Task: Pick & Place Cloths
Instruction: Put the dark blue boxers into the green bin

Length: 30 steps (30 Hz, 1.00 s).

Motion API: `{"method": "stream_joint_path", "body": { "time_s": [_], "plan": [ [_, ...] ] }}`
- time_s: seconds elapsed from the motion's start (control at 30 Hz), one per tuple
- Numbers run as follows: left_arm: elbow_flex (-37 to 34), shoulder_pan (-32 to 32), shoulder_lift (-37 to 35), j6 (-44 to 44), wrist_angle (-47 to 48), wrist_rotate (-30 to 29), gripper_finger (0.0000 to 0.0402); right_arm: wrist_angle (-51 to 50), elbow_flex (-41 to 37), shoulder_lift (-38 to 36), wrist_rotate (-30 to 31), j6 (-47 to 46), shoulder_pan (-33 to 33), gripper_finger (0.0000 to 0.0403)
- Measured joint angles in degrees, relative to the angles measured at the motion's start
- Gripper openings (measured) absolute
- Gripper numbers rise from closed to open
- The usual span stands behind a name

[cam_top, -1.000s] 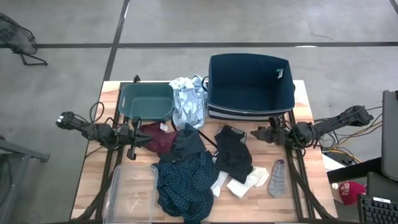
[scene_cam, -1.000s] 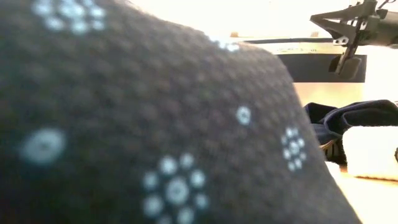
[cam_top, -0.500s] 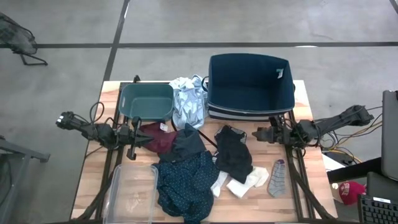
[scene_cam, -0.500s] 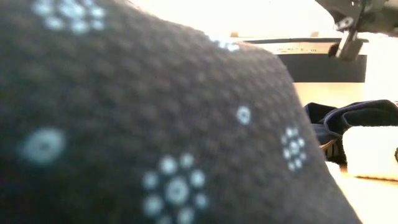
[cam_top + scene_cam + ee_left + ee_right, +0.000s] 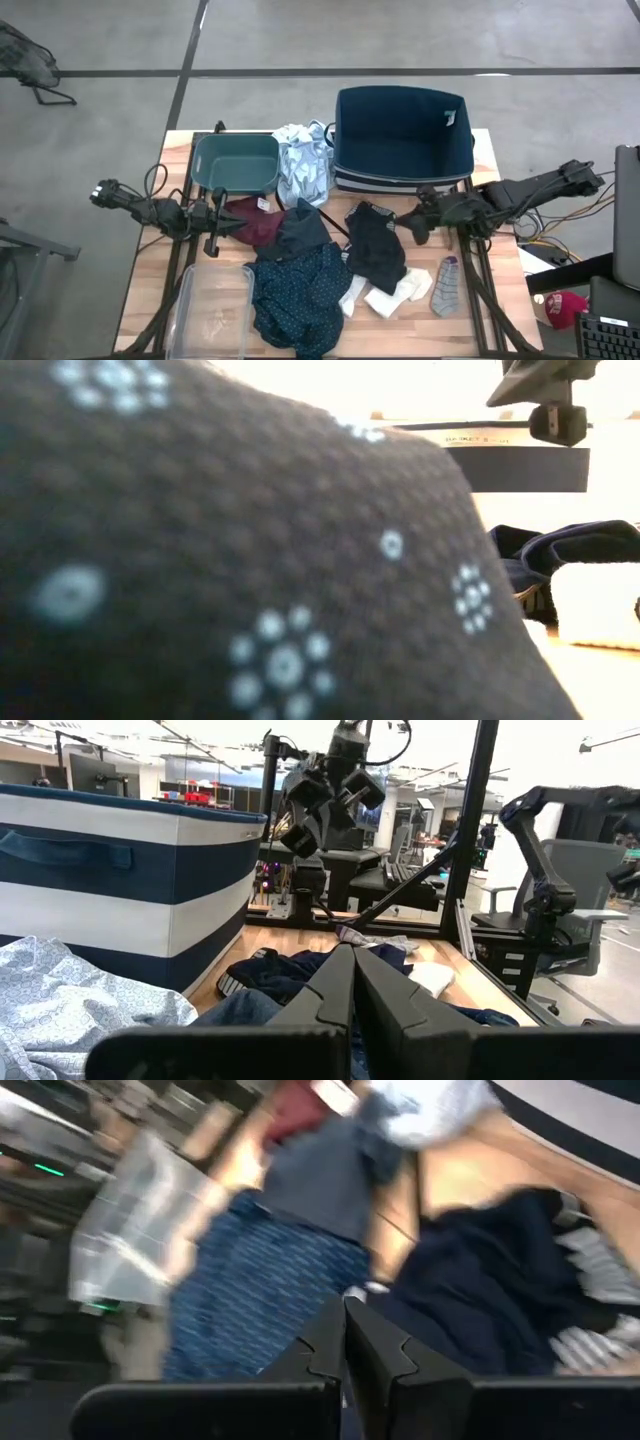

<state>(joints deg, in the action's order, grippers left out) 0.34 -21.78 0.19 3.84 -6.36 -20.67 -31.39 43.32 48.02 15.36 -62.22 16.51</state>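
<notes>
The cloths lie in a heap at mid-table. A maroon piece is on the left and a dark grey one lies beside it. A navy dotted one reaches the near edge and fills the low view. Also there are a black piece, white socks, a grey sock and a pale blue piece between the bins. My left gripper is shut, at the maroon piece's left edge. My right gripper is shut and raised just right of the black piece. My left gripper's shut fingertips lie level at the left edge of the maroon cloth, coming from the table's left; whether they touch it I cannot tell.
A teal bin and a larger navy striped bin stand along the far side. A clear plastic container sits at the near left corner. Bare wood shows at the right edge.
My right gripper has swung a little toward the near-left, tipping down toward the black cloth while its arm stretched out. It has stayed shut. The cloths lie as before.
</notes>
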Motion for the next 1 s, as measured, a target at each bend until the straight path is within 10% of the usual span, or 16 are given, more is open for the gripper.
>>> {"method": "stream_joint_path", "body": {
  "time_s": [0.6, 1.0],
  "plan": [
    [0.0, 0.0, 0.0, 0.0, 0.0, 0.0, 0.0012, -8.6, 10.4, 33.2, -11.6, -4.4, 0.0, 0.0216],
    [0.0, 0.0, 0.0, 0.0, 0.0, 0.0, 0.0012, -8.8, 10.2, 48.4, -12.0, -4.4, 0.0, 0.0245]
  ]
}}
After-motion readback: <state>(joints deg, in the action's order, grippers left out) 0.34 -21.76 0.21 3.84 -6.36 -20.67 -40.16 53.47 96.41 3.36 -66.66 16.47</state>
